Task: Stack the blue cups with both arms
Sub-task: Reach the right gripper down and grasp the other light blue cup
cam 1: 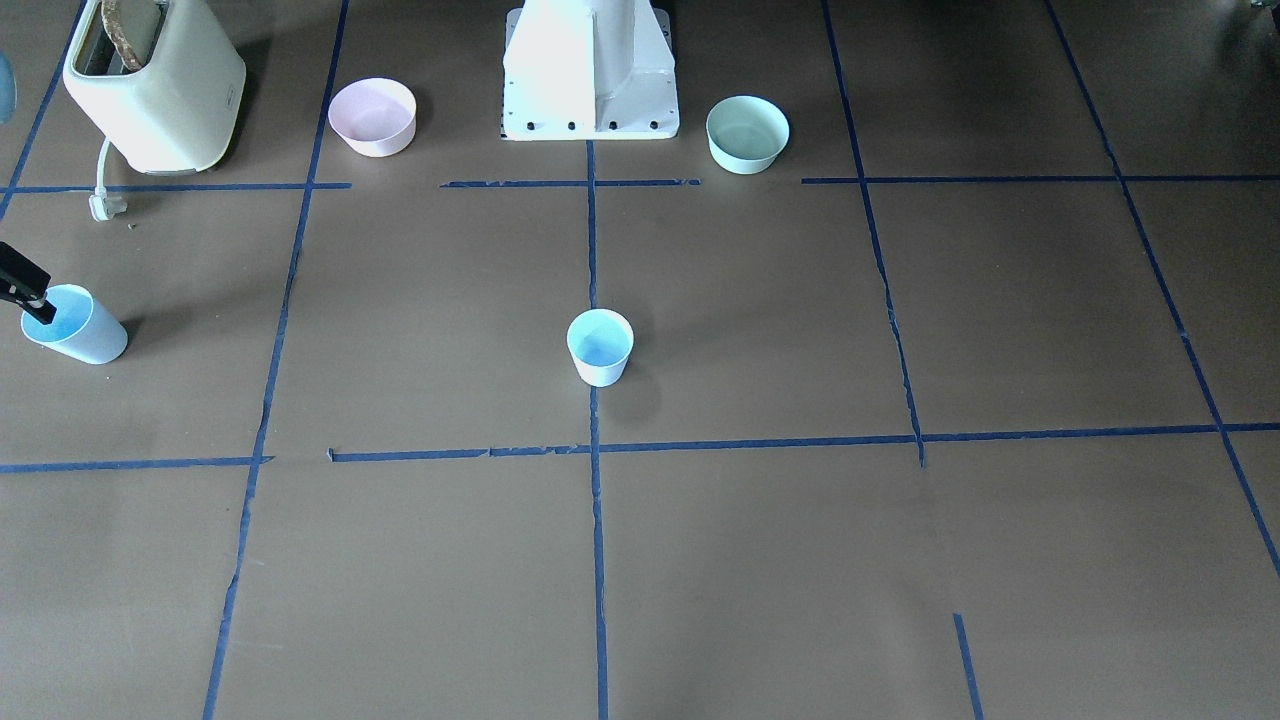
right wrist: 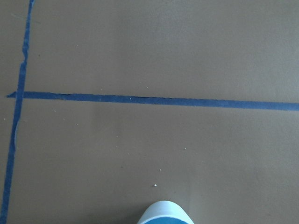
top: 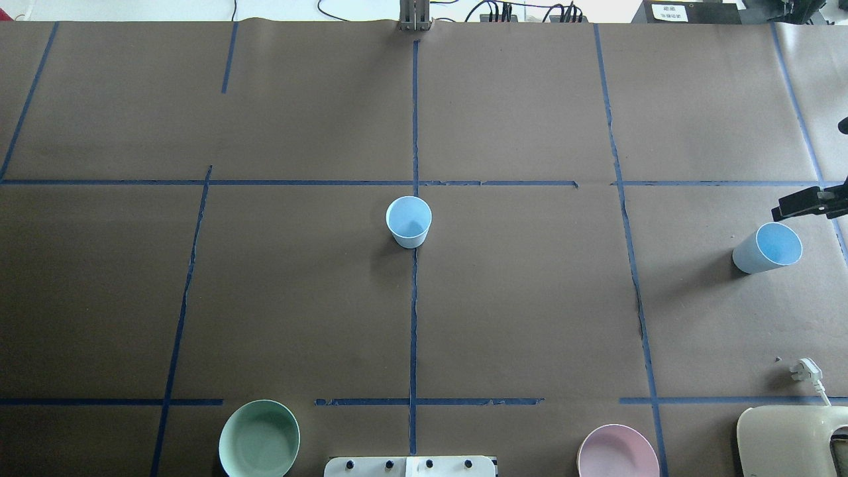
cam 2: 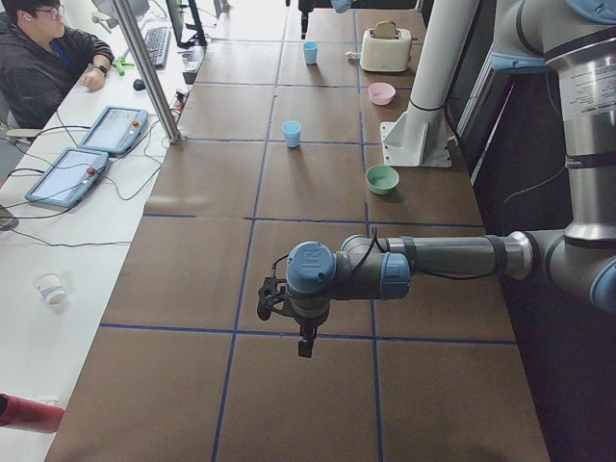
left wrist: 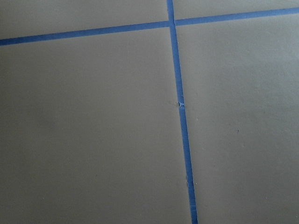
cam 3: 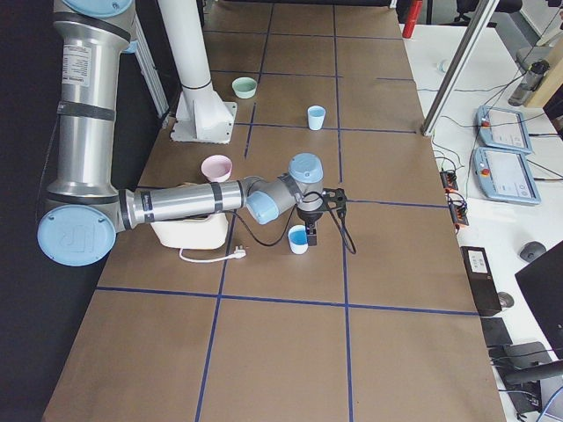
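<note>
One blue cup [cam 1: 600, 345] stands upright at the table's middle; it also shows in the overhead view [top: 409, 220]. The second blue cup [cam 1: 75, 323] stands at the table's end on my right side [top: 768, 247], and its rim shows at the bottom of the right wrist view [right wrist: 163, 213]. My right gripper [cam 1: 30, 295] hangs at this cup's rim [top: 795, 205], cut off by the frame edges; I cannot tell if it is open or shut. My left gripper [cam 2: 306, 339] points down over bare table far from both cups; I cannot tell its state.
A cream toaster [cam 1: 155, 85] with its loose plug [cam 1: 103, 205] stands near the right-side cup. A pink bowl [cam 1: 372, 116] and a mint-green bowl [cam 1: 747, 133] flank the white pedestal [cam 1: 590, 70]. An operator [cam 2: 48, 58] sits beside the table.
</note>
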`<state>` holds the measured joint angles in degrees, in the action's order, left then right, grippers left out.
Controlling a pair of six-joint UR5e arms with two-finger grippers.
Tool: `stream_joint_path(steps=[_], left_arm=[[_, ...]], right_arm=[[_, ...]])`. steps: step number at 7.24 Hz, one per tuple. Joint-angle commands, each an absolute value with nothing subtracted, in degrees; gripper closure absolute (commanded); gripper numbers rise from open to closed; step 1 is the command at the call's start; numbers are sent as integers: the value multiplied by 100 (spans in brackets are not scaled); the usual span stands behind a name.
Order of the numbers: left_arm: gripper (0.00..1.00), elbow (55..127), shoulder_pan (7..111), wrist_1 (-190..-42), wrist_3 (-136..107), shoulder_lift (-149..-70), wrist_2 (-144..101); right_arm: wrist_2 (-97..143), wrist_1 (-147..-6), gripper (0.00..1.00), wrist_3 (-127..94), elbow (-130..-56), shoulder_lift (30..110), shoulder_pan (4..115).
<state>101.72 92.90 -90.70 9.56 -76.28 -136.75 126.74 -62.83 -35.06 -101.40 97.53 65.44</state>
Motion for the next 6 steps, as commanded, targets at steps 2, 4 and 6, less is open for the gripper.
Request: stream_joint_path(steps=[2,4,6], left_arm=[[0,10178,9290,-9079,949,-7629,-13676],[0,10178,9290,-9079,949,-7629,-13676],[0,10178,9290,-9079,958,-7620,-13676]], right_arm=[[12683,-5889,0,-3516,-9686,9817,6241],[12683,-5889,4,-3542,-9589,9809,6135],[12683,-5897,75,-3560,-9571,9791,6135]])
